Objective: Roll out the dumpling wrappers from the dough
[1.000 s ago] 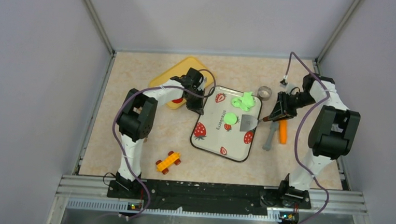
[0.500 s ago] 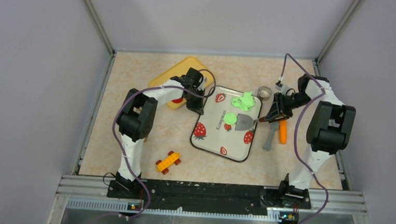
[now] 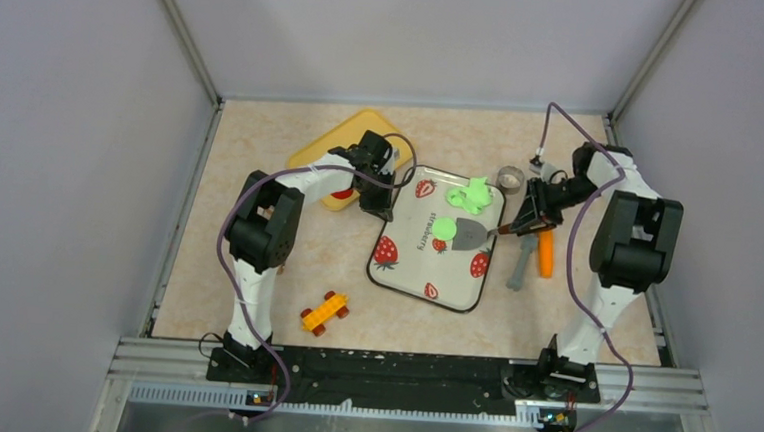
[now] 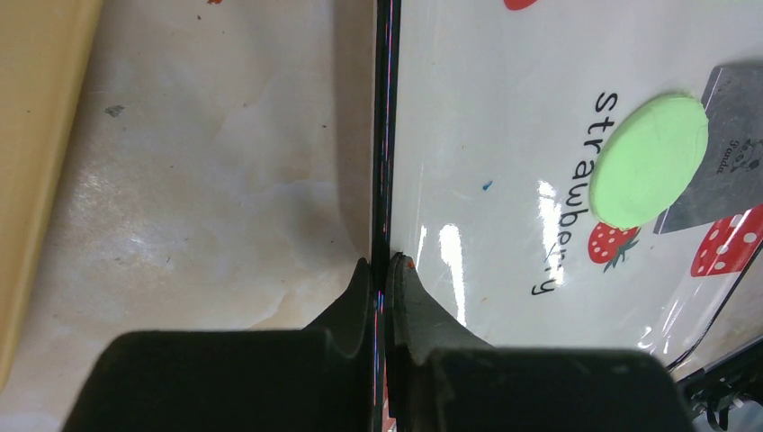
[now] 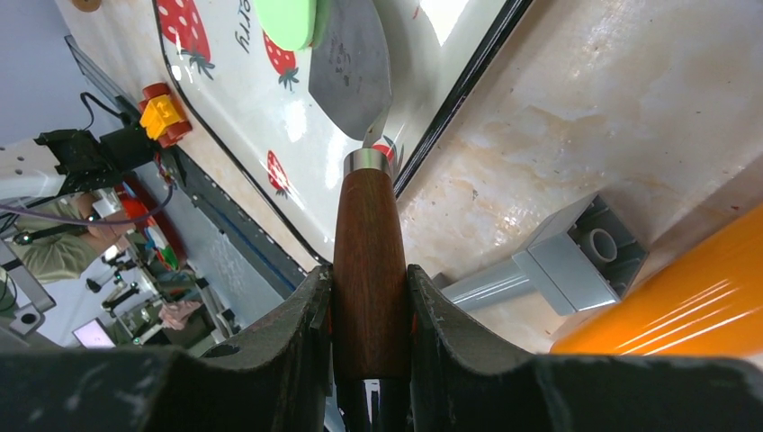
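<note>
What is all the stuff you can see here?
tray: one, white with strawberries, middle.
wrapper: one, green, on tray, at spatula blade.
dough: one, green, tray's far edge.
spatula: one, wood and metal, blade on tray.
board: one, yellow, far left.
disc: one, red, on board.
ring: one, metal, beyond tray.
tool: one, grey, right of tray.
cylinder: one, orange, beside tool.
toy car: one, yellow-red, near left.
left fingers: black, shut on tray edge.
right fingers: black, shut on spatula.
</note>
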{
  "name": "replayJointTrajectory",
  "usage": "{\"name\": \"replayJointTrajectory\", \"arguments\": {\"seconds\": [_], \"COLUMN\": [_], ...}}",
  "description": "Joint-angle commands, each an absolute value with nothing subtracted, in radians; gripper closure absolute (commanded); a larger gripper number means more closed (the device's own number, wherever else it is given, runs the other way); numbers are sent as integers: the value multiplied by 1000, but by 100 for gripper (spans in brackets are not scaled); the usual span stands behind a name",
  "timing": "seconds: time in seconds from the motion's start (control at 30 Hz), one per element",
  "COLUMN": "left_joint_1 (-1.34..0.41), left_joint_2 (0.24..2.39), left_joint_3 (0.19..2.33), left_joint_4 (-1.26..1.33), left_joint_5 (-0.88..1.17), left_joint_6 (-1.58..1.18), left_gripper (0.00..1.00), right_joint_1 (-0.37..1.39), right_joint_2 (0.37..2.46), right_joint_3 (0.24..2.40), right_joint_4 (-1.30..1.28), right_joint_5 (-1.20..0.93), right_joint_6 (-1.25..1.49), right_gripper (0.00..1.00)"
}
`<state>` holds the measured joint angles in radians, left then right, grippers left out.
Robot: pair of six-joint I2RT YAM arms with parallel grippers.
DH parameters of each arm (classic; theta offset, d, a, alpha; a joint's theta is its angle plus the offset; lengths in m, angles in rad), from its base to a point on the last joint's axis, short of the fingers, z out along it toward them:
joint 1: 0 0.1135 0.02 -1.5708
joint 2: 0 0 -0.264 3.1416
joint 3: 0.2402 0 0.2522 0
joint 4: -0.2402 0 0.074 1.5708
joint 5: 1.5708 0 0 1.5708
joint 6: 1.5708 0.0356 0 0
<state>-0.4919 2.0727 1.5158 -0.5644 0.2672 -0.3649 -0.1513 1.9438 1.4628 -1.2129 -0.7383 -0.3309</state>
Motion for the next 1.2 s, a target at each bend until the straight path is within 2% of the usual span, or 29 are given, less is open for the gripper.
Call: {"name": "replayJointTrajectory", "arguments": {"seconds": [0.0, 0.47, 0.83, 1.17], "left_joint_1": [-504, -505, -504, -505], "left_joint_2": [2074, 2077, 2077, 2080], "left_joint_3": [1509, 1509, 1508, 1510], "left_joint_4": [-575, -570, -571, -572], "left_joint_5": [287, 302, 305, 308], "left_joint_6": [-354, -350, -339, -333], "left_gripper": [100, 100, 100, 100], "right_joint_1": [-124, -65, -54, -68], "right_joint_2": [1960, 1988, 1999, 1907], "right_joint_3": [1501, 1509, 1536, 1558], "right_joint_4": [-1190, -1160, -1158, -1242], "right_joint_5": [-693, -720, -826, -868], "right_joint_6": [-346, -336, -367, -415], "right_gripper": [100, 100, 100, 100]}}
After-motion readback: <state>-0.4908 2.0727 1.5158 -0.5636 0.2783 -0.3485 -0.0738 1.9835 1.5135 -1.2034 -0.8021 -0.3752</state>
